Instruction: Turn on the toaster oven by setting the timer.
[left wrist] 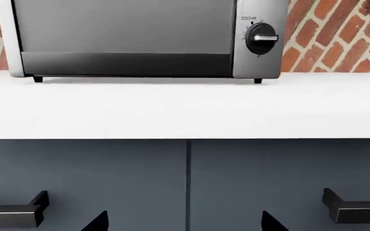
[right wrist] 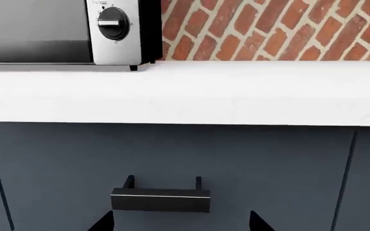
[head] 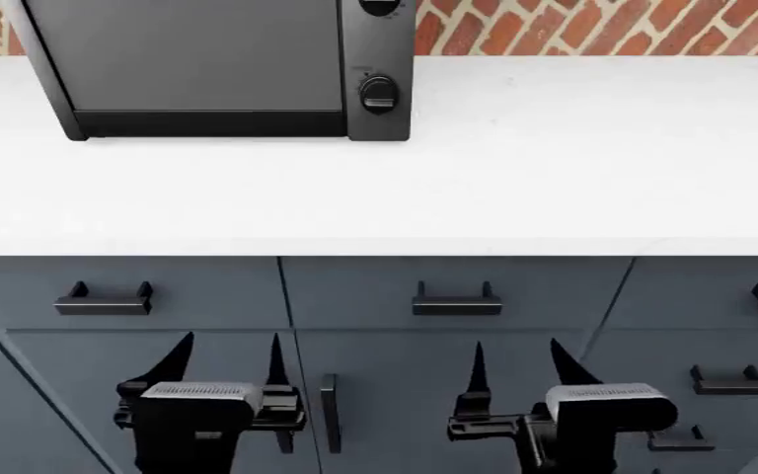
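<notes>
Worktop bears toaster oven (head: 208,69), far left.
Timer (head: 378,94) lies far beyond both idle, apart jaws; left gripper (head: 228,360) nearer.

Both grippers, left (head: 222,361) and right (head: 521,364), are matte black, with thin pointed fingers (head: 173,359) tapering to sharp tips. Behind each pair of jaws sits a boxy black wrist block capped by a ribbed grey plate (head: 200,393).

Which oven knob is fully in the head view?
The lower knob, the timer; the upper knob is cut off by the picture's top edge.
</notes>
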Robot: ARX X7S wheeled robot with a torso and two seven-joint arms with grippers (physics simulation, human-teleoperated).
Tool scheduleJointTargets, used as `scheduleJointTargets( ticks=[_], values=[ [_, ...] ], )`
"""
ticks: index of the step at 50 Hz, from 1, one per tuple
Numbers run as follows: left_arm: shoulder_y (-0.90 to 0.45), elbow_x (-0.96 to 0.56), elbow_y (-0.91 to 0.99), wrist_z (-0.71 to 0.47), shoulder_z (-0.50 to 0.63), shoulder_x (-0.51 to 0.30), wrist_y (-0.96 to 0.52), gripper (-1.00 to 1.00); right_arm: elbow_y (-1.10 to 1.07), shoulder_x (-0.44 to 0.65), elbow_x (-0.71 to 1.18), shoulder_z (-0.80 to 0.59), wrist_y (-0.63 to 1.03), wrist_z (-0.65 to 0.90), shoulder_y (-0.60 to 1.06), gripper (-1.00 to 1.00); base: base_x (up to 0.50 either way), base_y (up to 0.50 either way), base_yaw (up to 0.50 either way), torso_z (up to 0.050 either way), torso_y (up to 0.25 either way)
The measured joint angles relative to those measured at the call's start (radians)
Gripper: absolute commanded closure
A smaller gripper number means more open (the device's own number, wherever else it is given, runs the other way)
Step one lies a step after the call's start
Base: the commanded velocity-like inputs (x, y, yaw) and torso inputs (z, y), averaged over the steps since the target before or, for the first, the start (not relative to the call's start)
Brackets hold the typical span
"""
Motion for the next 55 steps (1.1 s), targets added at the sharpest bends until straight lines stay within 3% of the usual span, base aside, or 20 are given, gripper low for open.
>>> scheduleJointTargets(
  ticks=[14,21,28,35,42,55],
  values=[
    [-0.049,-0.070,0.339,-0.020,-0.010,-0.059,-0.322,-1.00,-0.298,0.061,0.014,0.011,0.232,0.039,0.032,-1.00,0.00,0.00,0.00,0.000,0.000],
    [-0.193,-0.192,0.491,-0.027,-0.077,-0.080,-0.629,-1.00,-0.429,0.087,0.050,0.039,0.469,0.048,0.154,-1.00,0.00,0.00,0.00,0.000,0.000],
    [-0.405,-0.360,0.626,-0.046,-0.226,-0.068,-0.993,-1.00,-0.533,0.107,0.115,0.089,0.734,0.043,0.327,-1.00,0.00,0.00,0.00,0.000,0.000],
    [-0.589,-0.729,0.651,-0.271,-0.386,-0.108,-1.222,-1.00,-0.620,0.105,0.182,0.154,0.987,0.039,0.498,-1.00,0.00,0.00,0.00,0.000,0.000],
    [-0.739,-1.110,0.592,-0.578,-0.438,-0.180,-1.318,-1.00,-0.650,0.093,0.222,0.199,1.157,0.047,0.636,-1.00,0.00,0.00,0.00,0.000,0.000],
    [-0.912,-1.357,0.504,-0.785,-0.433,-0.270,-1.353,-1.00,-0.642,0.087,0.254,0.225,1.279,0.062,0.792,-1.00,0.00,0.00,0.00,0.000,0.000]
  ],
)
